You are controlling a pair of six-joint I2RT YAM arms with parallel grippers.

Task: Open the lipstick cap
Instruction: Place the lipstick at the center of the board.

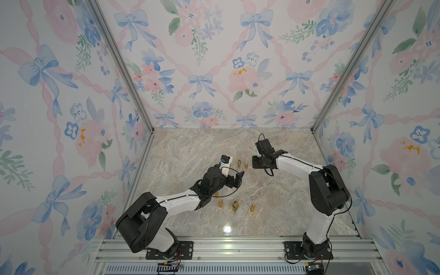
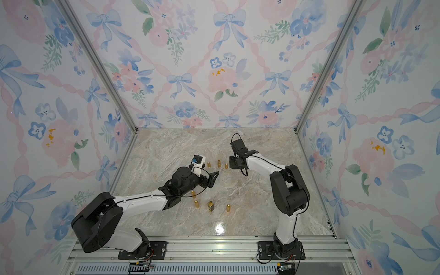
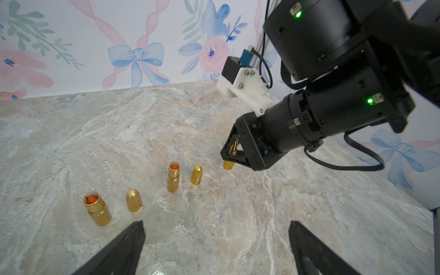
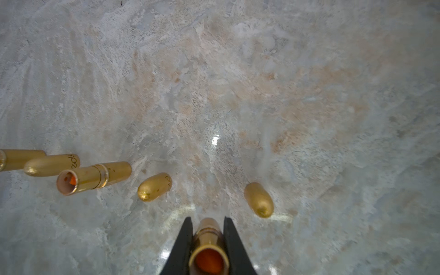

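Note:
My right gripper [image 4: 207,221] is shut on an uncapped gold lipstick tube [image 4: 207,245] with orange inside, held upright just over the marble. A loose bullet-shaped gold cap [image 4: 258,199] stands beside it, apart from the fingers. In the left wrist view the right gripper [image 3: 234,154] shows gold between its fingers. A gold end [image 3: 228,164] sticks out below; tube foot or cap, I cannot tell. My left gripper [image 3: 215,226] is open and holds nothing. It hovers a short way from the right gripper [image 1: 257,163] in both top views.
Two more uncapped lipsticks [image 3: 97,209] [image 3: 173,176] stand in a row, each with its cap [image 3: 134,200] [image 3: 196,175] beside it. Nearer the front stand capped gold lipsticks [image 1: 220,204] [image 1: 252,207] and a square gold one [image 1: 235,206]. Floral walls close three sides.

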